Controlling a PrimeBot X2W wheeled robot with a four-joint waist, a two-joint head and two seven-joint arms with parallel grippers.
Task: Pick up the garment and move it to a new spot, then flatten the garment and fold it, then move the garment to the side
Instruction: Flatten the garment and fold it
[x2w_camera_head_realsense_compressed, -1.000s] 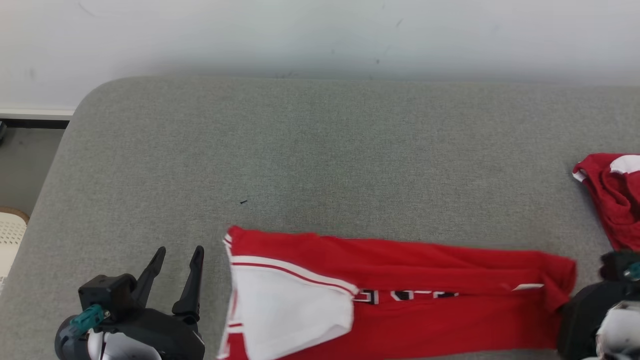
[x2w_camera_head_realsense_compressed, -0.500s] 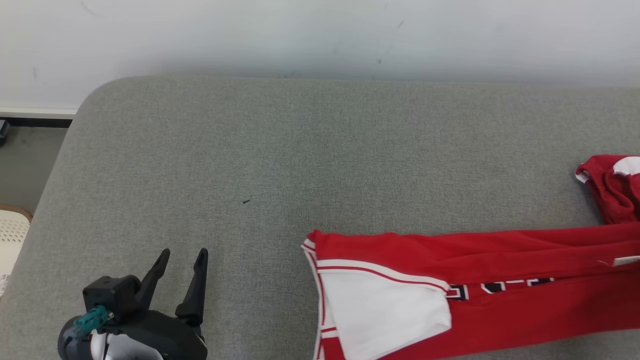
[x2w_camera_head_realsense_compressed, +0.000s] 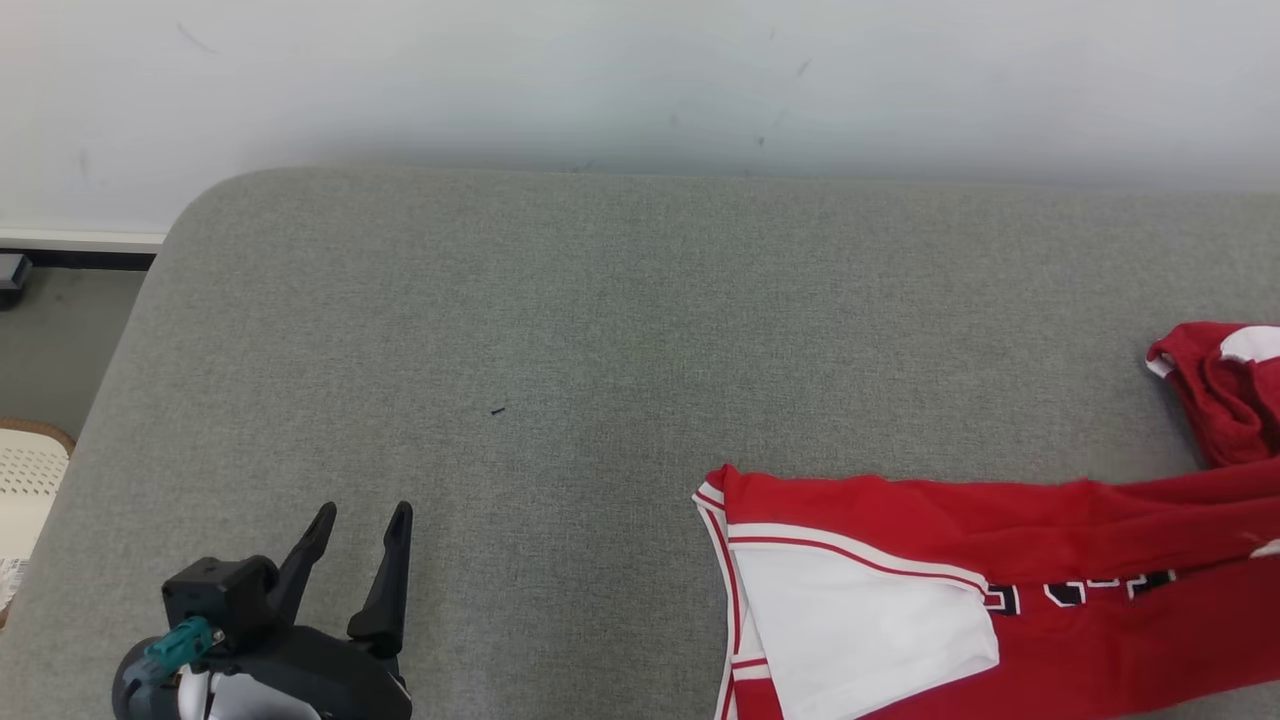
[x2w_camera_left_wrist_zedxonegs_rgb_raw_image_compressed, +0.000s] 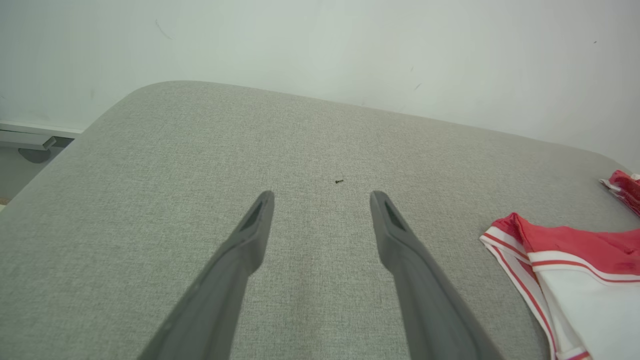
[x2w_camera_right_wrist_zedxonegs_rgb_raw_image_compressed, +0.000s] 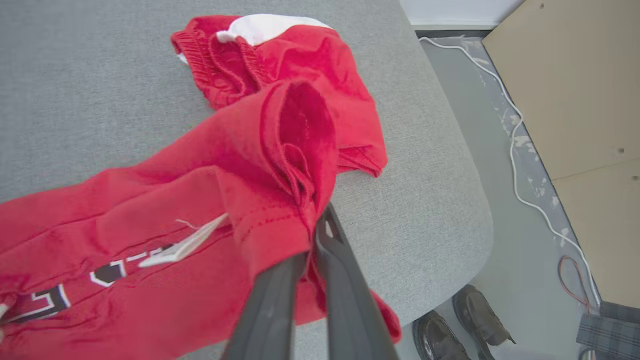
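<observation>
While the left gripper (x2w_camera_head_realsense_compressed: 362, 515) sits at the lower left of the head view with its two dark fingers spread apart and nothing between them, the red garment (x2w_camera_head_realsense_compressed: 1000, 520) lies stretched across the lower right of that frame on the grey padded surface (x2w_camera_head_realsense_compressed: 600, 300), running off the right edge. Its left end shows a white panel edged with red and white stripes, and dark block lettering runs along the red cloth beside it. In the right wrist view, the right gripper (x2w_camera_right_wrist_zedxonegs_rgb_raw_image_compressed: 316, 240) has its fingers pressed together on a bunched, raised fold of the garment's red fabric near the centre of the frame. A second red piece (x2w_camera_right_wrist_zedxonegs_rgb_raw_image_compressed: 280, 55) with a white patch lies crumpled at the upper middle of that view, touching the held cloth. A pair of dark shoes (x2w_camera_right_wrist_zedxonegs_rgb_raw_image_compressed: 450, 330) stands on the floor at the lower right, and a white cable (x2w_camera_right_wrist_zedxonegs_rgb_raw_image_compressed: 515, 140) trails along the floor at the right. A tiny dark speck (x2w_camera_head_realsense_compressed: 497, 410) marks the surface left of centre in the head view.
</observation>
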